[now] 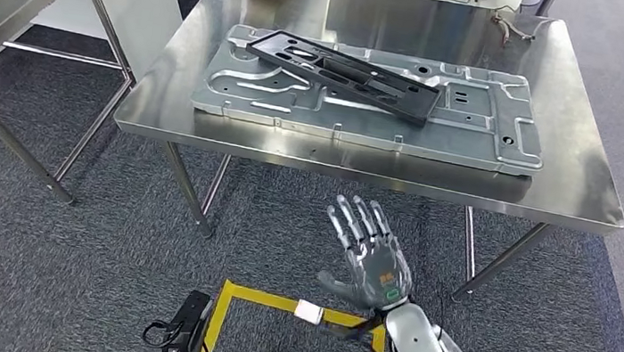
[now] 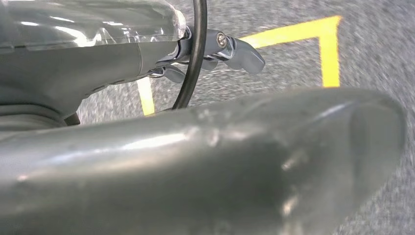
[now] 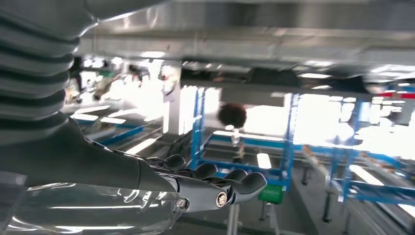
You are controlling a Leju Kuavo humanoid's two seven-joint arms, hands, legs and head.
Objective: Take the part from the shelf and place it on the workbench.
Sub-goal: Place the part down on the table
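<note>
My left robot hand [image 2: 215, 51] hangs over the grey floor [image 2: 372, 44] and its yellow tape; I cannot tell its grip. Ahead of my right robot hand [image 1: 370, 257], the black slotted part [image 1: 348, 73] lies slantwise on a silver stamped panel [image 1: 476, 129] atop the bench [image 1: 578, 173]. That hand is raised below the bench edge, fingers spread wide, holding nothing.

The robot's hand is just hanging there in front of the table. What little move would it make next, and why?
Probably lowering the right hand to its side. It is open and holds nothing, and the black part already lies on the metal plate on the workbench.
</note>
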